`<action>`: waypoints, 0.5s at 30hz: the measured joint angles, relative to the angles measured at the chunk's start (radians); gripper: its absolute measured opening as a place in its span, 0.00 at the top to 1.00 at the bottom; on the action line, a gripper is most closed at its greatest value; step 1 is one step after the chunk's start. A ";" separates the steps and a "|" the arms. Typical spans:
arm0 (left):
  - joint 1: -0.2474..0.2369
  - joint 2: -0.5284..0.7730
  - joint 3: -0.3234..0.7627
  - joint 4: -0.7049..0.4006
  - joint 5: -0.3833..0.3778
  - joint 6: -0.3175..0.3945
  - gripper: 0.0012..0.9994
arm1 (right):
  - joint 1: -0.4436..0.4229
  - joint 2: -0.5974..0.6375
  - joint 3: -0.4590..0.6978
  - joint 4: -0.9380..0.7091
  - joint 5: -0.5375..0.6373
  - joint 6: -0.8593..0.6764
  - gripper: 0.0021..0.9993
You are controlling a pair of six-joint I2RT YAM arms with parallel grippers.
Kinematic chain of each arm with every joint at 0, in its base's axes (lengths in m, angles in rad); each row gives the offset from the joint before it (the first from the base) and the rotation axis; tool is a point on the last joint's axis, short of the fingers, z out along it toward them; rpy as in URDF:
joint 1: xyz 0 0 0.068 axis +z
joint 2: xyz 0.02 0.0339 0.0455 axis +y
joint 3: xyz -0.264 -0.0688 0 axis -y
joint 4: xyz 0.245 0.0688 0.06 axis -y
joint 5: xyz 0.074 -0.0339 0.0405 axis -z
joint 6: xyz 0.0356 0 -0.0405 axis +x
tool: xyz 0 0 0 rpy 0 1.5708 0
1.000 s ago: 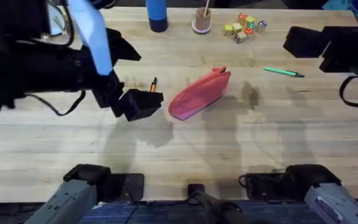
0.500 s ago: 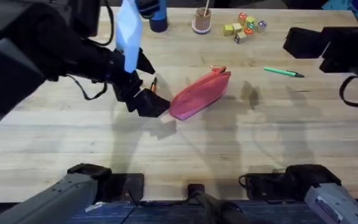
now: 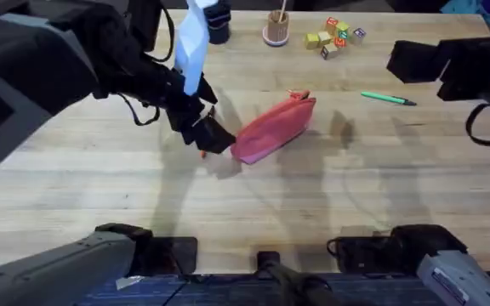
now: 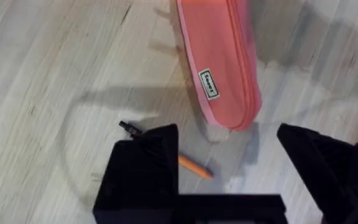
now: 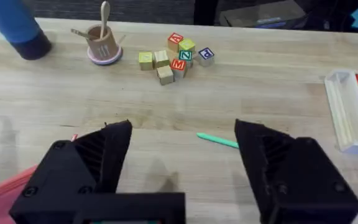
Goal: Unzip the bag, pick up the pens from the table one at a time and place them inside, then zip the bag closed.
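Pale plank-grained wood forms the worktop (image 3: 330, 195). A pink bag (image 3: 272, 129) lies near its centre, tilted, zip closed. The left hand (image 4: 229, 155) hangs released over the bag's 8 o'clock end, one finger covering part of the orange pen (image 4: 191, 165) on the wood. The green pen (image 3: 388, 99) lies at 2 o'clock from the bag. The right hand (image 5: 182, 155) hovers released above it. Along the far edge stand a blue bottle (image 5: 14, 25), a cup (image 5: 102, 43) and lettered blocks (image 5: 174, 55).
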 joint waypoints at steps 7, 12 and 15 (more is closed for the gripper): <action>-0.066 0.008 0.000 0.000 0.000 0.000 0.00 | 0.000 0.000 0.000 0.000 0.000 -0.006 0.00; -0.120 0.019 0.000 0.006 0.001 0.001 0.00 | 0.000 0.000 0.000 0.000 0.000 -0.008 0.00; -0.135 0.044 0.000 0.020 0.002 0.003 0.00 | 0.000 0.000 0.000 0.000 0.000 -0.011 0.00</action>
